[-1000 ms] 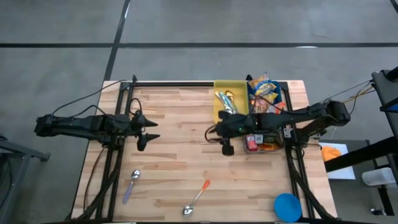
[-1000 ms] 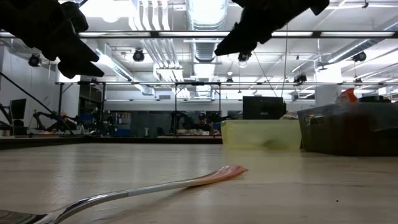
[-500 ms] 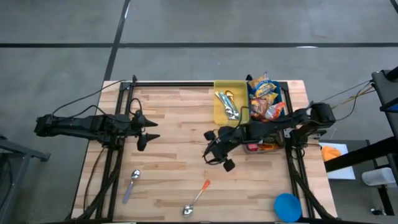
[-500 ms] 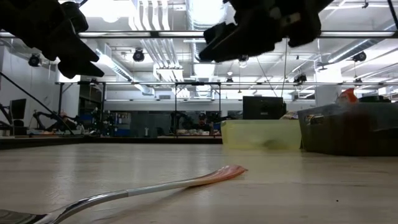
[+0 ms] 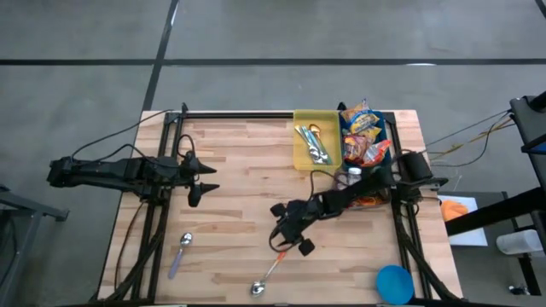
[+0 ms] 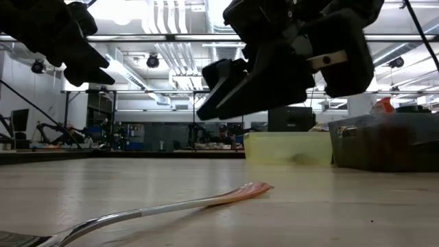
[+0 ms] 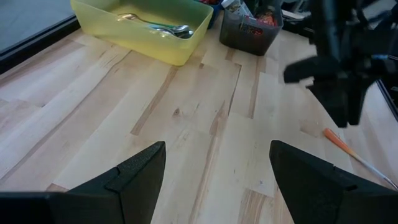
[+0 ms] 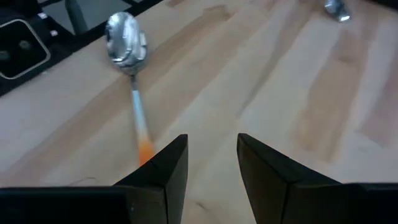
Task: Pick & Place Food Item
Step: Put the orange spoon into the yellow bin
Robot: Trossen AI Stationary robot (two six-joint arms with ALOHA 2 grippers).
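The right gripper (image 5: 288, 236), low and centre in the high view, hovers just above the orange-handled spoon (image 5: 271, 271) with its fingers (image 8: 163, 171) a narrow gap apart, holding and touching nothing. The left gripper (image 5: 205, 181) waits at middle left, fingers spread wide and empty. The food packets (image 5: 363, 128) sit in the dark bin (image 5: 392, 126) at upper right beside the yellow tray (image 5: 299, 152); the right wrist view shows the spoon's orange handle beside the left-hand finger, outside the gap, while the low view shows the gripper clear of the table (image 6: 343, 206).
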